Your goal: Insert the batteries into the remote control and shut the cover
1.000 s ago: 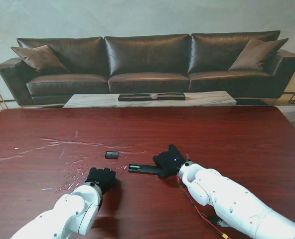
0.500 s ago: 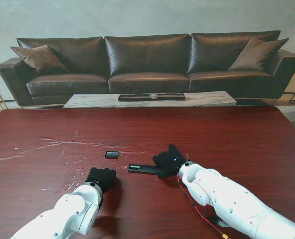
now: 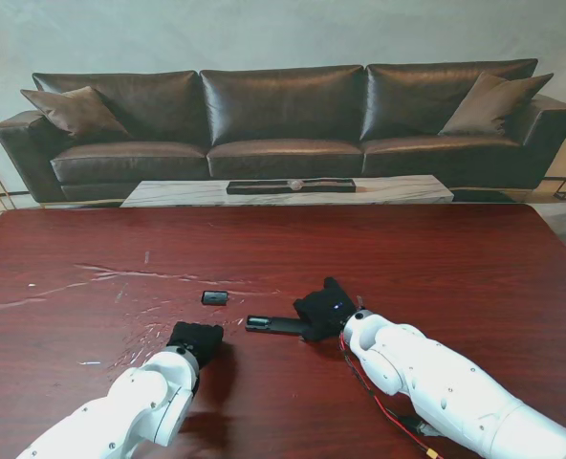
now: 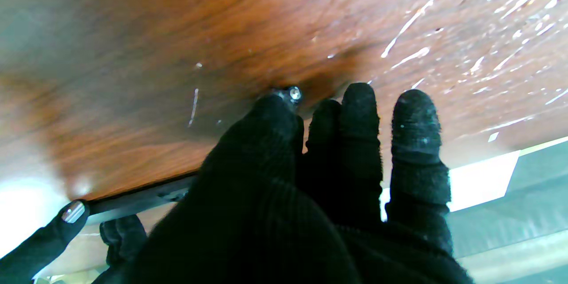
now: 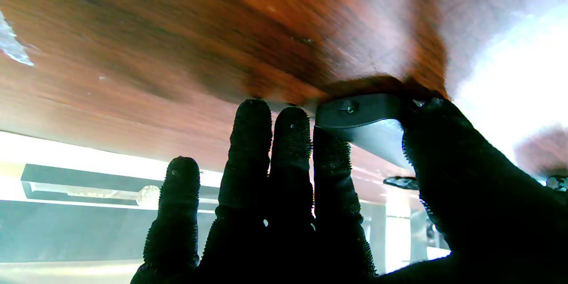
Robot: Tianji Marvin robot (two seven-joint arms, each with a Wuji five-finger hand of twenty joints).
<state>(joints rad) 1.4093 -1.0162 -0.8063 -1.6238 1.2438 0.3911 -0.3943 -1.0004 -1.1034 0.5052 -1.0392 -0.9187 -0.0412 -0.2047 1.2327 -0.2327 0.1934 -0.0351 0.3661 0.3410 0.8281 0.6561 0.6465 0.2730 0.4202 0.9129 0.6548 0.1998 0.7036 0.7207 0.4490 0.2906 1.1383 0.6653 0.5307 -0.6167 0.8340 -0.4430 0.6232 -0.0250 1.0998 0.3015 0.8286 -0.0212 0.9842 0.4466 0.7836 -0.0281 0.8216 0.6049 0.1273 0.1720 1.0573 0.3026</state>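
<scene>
On table (image 3: 379,249), remote control (image 3: 272,324) lengthwise left-right.

We see a dark red wooden counter (image 3: 436,258) streaked with pale scuffs toward our left. Beyond its far edge stands a long dark leather sofa (image 3: 283,120) with a brown cushion (image 3: 73,110) at each end, and a low pale coffee table (image 3: 398,191) before it.

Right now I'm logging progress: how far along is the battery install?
Well along. Done: the black-gloved right hand pins the slim black remote control to the table. In hand: the black-gloved left hand holds nothing. Left: fitting the small black cover lying apart.
</scene>
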